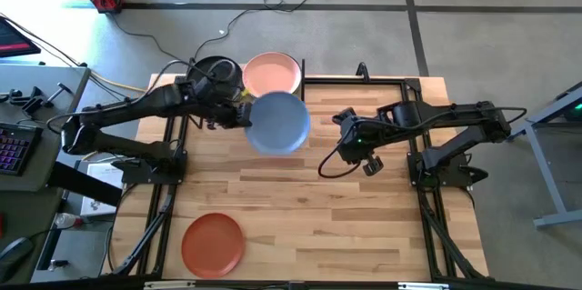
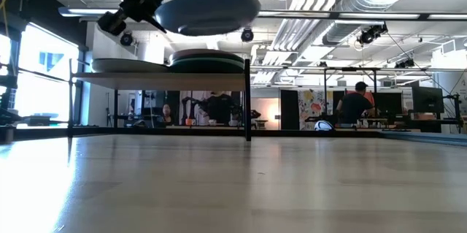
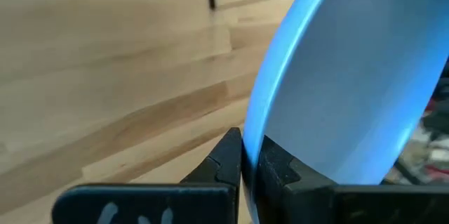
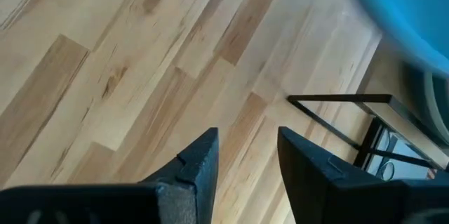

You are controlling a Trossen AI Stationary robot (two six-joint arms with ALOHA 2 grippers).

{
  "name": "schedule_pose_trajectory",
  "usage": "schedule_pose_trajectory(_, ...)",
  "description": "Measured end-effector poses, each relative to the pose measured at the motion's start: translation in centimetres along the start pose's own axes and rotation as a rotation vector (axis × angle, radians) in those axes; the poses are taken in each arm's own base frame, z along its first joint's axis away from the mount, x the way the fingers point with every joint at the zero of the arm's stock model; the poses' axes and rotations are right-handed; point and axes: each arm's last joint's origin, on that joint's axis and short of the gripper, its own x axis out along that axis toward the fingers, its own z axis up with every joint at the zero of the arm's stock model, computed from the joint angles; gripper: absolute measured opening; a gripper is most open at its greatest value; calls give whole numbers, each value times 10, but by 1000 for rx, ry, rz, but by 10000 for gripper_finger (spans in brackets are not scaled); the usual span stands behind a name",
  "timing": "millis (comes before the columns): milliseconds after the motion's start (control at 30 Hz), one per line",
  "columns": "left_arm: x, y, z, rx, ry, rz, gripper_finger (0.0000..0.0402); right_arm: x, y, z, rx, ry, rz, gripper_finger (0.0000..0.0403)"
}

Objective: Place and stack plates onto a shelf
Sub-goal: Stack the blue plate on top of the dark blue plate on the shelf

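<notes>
room: big open workshop behind the table, ceiling lights and pipes overhead, a person (image 2: pixel 357 100) sitting way back at a desk

table: light plank tabletop (image 1: pixel 346 217) on a black frame, both arms reaching in from its left and right edges

shelf: the shelf (image 2: pixel 160 77) sits at the table's far edge, toward the far-left corner, light board on thin black uprights

left gripper: left gripper (image 1: pixel 240 112) is up in the air by the shelf, fingers pinched tight on the rim of the blue plate (image 1: pixel 277 123); the wrist view shows the rim clamped between the two dark fingers (image 3: pixel 228 157)

blue plate: held roughly level, above shelf height, hanging over the shelf's near-right corner and out over the table

pink plate: pink plate (image 1: pixel 272 73) lies on top on the shelf's right half, with more plates stacked under it in the low view

dark plate: a dark plate (image 1: pixel 213 69) sits on the shelf's left half, partly hidden by the left arm

terracotta plate: terracotta plate (image 1: pixel 213 244) lies flat near the table's near-left corner, well apart from everything

right gripper: right gripper (image 1: pixel 371 165) hovers over the middle of the table, holding nothing, a clear gap between its fingers
</notes>
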Motion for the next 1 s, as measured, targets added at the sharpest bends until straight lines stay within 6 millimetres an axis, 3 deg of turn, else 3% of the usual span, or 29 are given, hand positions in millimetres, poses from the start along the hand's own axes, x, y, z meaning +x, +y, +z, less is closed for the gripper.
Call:
schedule_pose_trajectory(200, -34, 10, 6, -60, -162, -26, 7, 0, 0, 0, 1, 6, -8, 124)
schedule_pose_trajectory(533, -89, 45, 10, -240, -487, 64, 8, 0, -1, 0, 2, 8, -22, 124)
schedule_pose_trajectory(700, -103, 58, 12, -307, -596, 102, 8, 0, -1, 0, 2, 8, -22, 124)
schedule_pose_trajectory(1000, -112, 74, 21, -396, -726, 231, 8, 0, 0, -1, 0, 20, -13, 124)
